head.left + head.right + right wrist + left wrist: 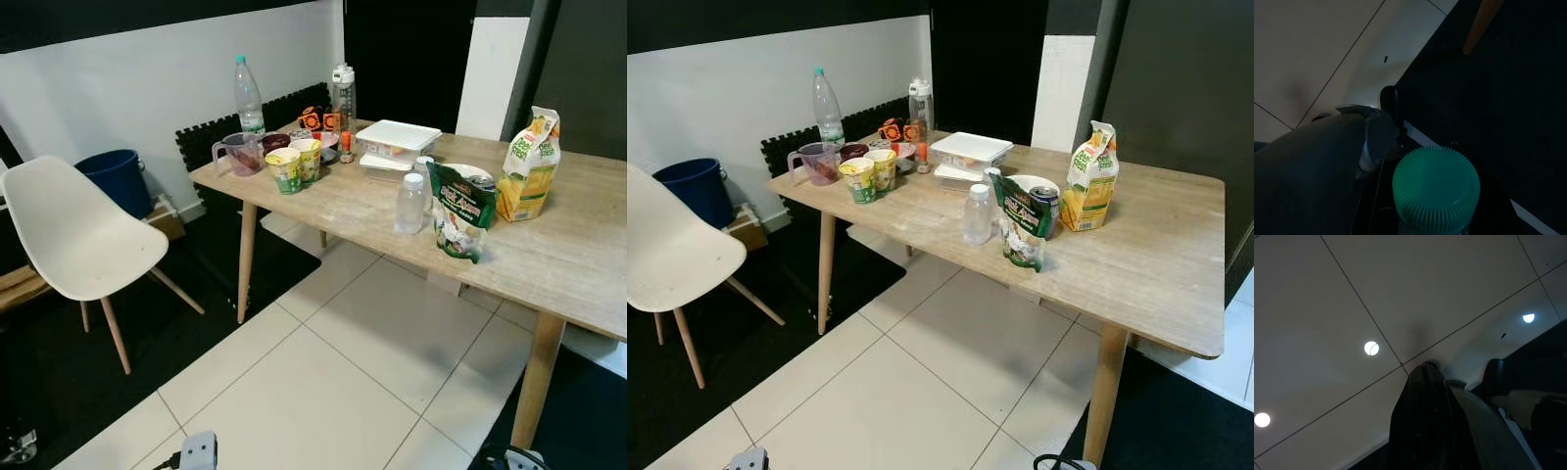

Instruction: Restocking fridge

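Right end effector [1400, 161] hangs low over the floor, apparently gripping a green-capped bottle [1436, 188] for restocking; the left one's [1449, 396] fingers I cannot tell. Beyond stands the worktop [578, 255], crowded with groceries.

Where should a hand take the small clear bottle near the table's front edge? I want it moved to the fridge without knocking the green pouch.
Grip the small clear bottle around its straight body below the white cap, coming from the table's front edge on the robot's left. It stands upright, and the green pouch crowds its other side.
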You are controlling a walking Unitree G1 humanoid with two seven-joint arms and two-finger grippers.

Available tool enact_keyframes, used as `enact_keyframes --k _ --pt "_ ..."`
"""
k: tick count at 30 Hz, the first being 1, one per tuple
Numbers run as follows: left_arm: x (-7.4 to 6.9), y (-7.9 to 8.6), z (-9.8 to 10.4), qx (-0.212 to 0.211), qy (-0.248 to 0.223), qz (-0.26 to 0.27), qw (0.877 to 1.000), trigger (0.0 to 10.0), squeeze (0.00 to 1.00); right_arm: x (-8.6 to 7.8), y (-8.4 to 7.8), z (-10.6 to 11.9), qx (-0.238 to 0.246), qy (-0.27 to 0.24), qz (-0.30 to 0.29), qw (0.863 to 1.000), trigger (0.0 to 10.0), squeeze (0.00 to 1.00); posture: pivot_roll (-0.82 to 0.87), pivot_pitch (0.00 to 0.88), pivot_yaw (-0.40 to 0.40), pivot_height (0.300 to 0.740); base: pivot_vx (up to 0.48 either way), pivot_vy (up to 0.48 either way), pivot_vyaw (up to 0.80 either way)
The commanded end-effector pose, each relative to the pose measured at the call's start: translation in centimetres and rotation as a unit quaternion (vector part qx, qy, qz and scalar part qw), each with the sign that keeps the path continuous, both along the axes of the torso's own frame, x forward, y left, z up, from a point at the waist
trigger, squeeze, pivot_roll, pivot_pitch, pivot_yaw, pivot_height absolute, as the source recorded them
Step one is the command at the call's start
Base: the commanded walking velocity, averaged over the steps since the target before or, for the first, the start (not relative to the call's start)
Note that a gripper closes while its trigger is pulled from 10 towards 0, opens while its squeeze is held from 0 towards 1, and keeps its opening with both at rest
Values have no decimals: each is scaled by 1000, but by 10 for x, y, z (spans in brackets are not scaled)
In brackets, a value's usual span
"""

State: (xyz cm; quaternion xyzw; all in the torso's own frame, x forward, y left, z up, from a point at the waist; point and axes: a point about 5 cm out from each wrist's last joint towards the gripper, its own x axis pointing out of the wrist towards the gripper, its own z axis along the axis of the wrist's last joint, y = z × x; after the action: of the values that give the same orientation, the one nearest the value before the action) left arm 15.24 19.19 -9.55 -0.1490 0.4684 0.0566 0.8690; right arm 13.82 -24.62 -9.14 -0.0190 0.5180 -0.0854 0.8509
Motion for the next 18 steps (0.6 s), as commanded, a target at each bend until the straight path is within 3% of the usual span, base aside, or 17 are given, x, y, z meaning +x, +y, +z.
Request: enact_keyframes --k 1,18 --pt "-2 1 -1 3 7 -6 1000 10000 0 1 3 0 2 -2 -2 1000 10000 0 -86 0 47 740 -322 0 0" --pt "-3 0 -1 2 8 -6 1000 10000 0 -3 2 -2 0 6 -1 1000 10000 0 -87 0 50 740 -345 0 0"
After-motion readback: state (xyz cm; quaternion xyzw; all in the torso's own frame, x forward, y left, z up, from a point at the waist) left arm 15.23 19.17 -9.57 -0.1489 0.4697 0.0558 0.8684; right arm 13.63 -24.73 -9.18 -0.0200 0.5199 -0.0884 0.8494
